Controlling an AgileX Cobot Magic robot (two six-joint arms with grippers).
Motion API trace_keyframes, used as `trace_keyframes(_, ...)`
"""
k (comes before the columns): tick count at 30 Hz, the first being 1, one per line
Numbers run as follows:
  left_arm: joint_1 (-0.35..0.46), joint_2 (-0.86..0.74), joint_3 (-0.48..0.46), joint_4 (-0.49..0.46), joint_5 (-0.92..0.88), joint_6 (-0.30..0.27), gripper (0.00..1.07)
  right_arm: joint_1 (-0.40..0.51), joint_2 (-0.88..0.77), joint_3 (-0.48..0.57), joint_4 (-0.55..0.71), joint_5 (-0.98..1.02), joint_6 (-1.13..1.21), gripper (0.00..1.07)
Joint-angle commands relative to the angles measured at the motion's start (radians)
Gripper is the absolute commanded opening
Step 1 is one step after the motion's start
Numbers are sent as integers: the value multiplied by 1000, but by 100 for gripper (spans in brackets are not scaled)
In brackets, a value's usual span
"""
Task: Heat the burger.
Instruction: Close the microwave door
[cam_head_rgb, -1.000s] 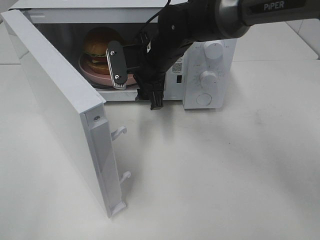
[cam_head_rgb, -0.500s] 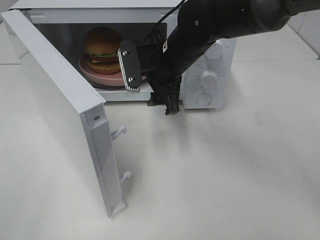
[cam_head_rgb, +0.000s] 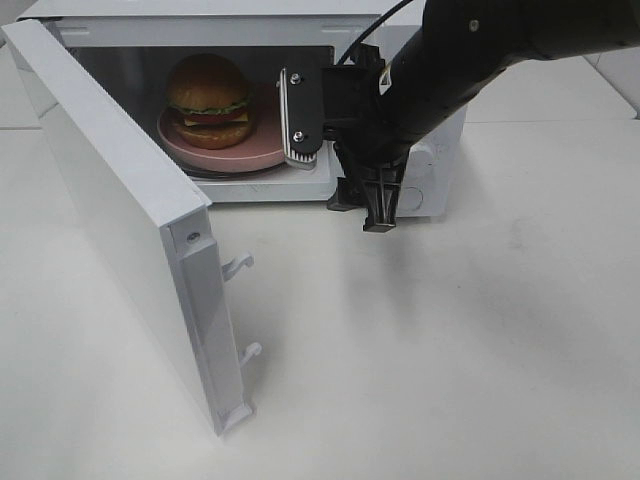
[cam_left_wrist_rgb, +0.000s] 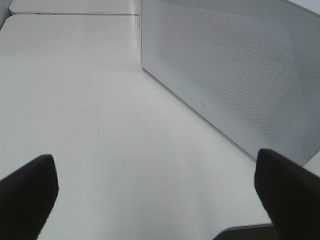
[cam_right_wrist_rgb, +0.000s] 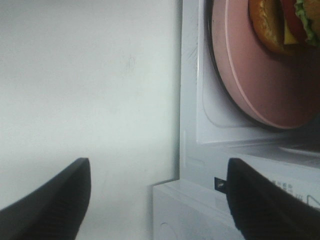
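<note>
Pink plate (cam_head_rgb: 250, 155) carries the burger (cam_head_rgb: 208, 95) inside the open microwave (cam_head_rgb: 200, 10). Light, soft and stacked, it would probably slide apart, so the stiff plate rim looks safer to grip. Right fingers (cam_head_rgb: 300, 118) and left fingers (cam_left_wrist_rgb: 27, 195) stand apart, empty.

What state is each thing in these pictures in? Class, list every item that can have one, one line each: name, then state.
microwave door: swung wide open.
burger: whole, sitting on the plate.
plate: lying flat inside the microwave, carrying the burger.
right pincer: open, empty, outside the microwave's front.
left pincer: open, empty, above the table.
</note>
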Motion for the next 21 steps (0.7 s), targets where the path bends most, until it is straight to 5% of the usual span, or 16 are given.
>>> trace_keyframes(1, -6, -15, -1, -3, -14, 3, 102, -3, -40, 32, -4, -2, 59, 73)
trace_keyframes(21, -6, -15, -1, -3, -14, 3, 102, -3, -363, 294, -85, 120, 878, 73)
